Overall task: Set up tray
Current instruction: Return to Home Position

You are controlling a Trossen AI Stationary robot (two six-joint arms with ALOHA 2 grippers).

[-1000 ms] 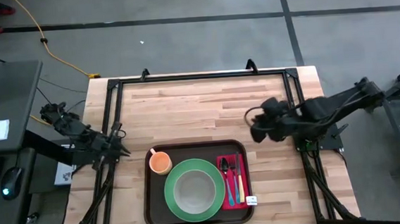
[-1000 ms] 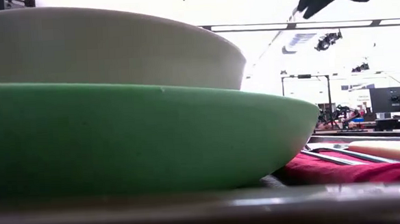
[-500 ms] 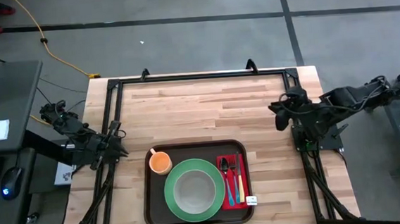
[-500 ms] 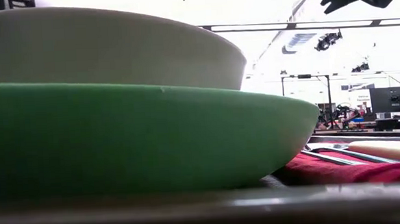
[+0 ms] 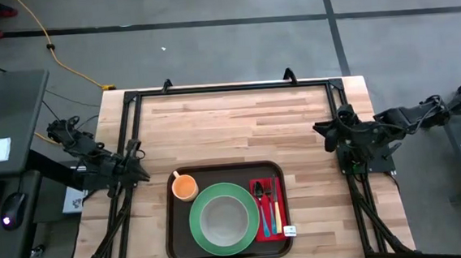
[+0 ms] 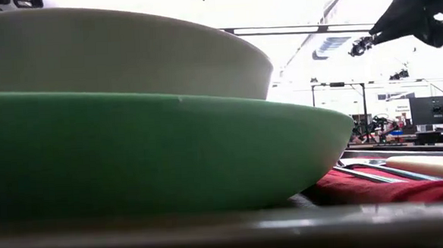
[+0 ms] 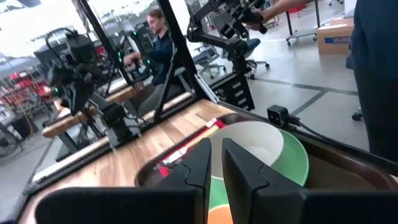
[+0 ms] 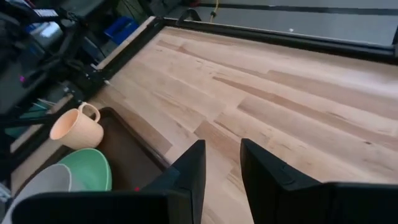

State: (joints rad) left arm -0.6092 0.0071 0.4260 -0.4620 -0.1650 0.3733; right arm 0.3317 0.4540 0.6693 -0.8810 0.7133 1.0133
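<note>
**A:** Which step?

**B:** Homing, I reckon. The tray [image 5: 175,230] sits near-middle on the table [image 5: 238,120] and looks fully laid. The cup [image 5: 184,186] is at its far left corner, the bowl [image 5: 225,219] sits on the plate [image 5: 201,233], and the cutlery [image 5: 270,206] lies on the napkin [image 5: 282,189] at the right.

**A:** Grippers?

**B:** The right gripper [image 5: 323,131] hangs over the table's right edge, well apart from the tray, fingers clearly apart, nothing in them. The left gripper [image 5: 140,173] is parked at the left edge with a slim gap, empty too.

**A:** Next move?

**B:** I'd just fold the right arm to rest. There's nothing to grasp, and I only need to stay clear of the tray.

**A:** View differences?

**B:** Only the high view gives the full layout. The low view is walled off by the plate and bowl, with just napkin and cutlery peeking at the right. The left wrist view adds people beyond the table.
</note>
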